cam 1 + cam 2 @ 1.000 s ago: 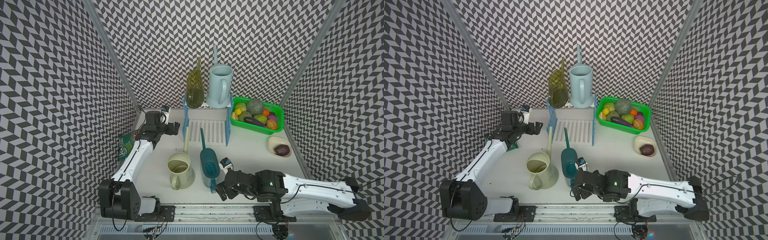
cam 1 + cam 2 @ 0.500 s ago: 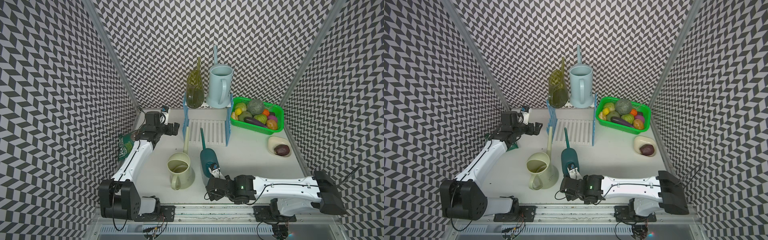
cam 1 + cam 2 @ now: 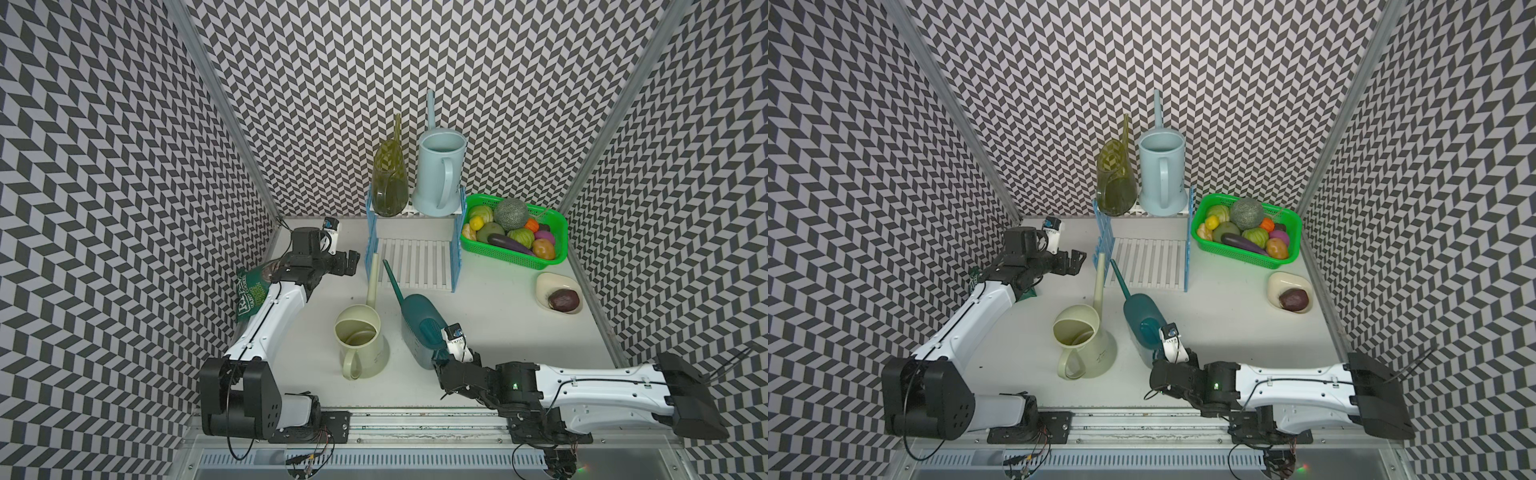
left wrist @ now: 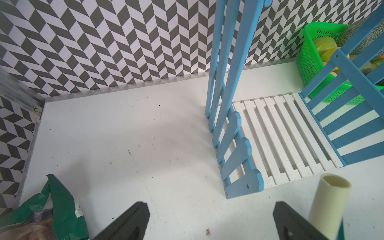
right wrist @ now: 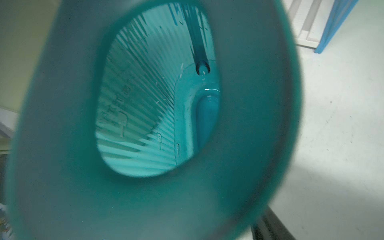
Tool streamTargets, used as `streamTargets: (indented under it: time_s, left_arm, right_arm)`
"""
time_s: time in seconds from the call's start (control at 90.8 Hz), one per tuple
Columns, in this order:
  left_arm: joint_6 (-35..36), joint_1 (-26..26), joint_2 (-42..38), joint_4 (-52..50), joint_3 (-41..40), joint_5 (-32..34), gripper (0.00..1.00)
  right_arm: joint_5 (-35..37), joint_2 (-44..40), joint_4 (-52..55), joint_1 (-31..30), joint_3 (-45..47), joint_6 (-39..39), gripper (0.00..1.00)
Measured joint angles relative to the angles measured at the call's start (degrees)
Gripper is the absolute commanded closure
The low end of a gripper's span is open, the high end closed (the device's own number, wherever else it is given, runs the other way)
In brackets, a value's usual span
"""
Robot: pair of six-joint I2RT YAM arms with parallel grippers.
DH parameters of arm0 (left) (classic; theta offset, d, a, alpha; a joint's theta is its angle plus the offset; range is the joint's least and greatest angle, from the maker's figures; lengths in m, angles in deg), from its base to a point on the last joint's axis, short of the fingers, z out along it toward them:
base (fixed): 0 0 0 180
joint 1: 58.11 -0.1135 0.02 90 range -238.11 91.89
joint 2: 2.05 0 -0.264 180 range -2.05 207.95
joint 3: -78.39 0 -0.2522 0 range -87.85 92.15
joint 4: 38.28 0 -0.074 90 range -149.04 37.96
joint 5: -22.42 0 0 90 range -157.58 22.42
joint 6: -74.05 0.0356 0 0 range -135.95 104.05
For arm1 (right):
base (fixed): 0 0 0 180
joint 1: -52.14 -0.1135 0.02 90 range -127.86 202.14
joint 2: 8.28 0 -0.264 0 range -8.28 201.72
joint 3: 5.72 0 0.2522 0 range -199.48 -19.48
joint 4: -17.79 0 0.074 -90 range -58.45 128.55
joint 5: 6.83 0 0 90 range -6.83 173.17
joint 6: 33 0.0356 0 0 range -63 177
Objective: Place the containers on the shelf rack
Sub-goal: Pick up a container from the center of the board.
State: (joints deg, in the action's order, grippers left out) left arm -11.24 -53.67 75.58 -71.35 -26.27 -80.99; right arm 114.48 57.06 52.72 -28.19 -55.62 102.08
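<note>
At the front of the table (image 3: 511, 332), the right gripper (image 3: 439, 360) sits low against the near side of the teal can (image 3: 417, 328). The can hides its jaws from above, so I cannot tell whether they pinch it. The right wrist view looks straight into the can's mouth. Just to its left stands the cream can (image 3: 360, 337), upright, its spout reaching toward the rack (image 3: 415, 259). Farther back, the left gripper (image 3: 349, 266) hovers with jaws spread wide, holding nothing, near the rack's left panel. At the back wall, the olive can (image 3: 388, 189) and blue can (image 3: 438, 174) stand side by side on the rack's top shelf.
</note>
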Motion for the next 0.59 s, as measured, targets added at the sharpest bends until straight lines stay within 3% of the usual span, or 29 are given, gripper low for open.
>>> streamTargets:
  time_s: [0.595]
  left_arm:
    - [0.0, 0.0, 0.9, 0.1, -1.0, -1.3, 0.0]
  right_arm:
    - [2.4, -7.6, -27.3, 0.0, 17.1, -14.1, 0.53]
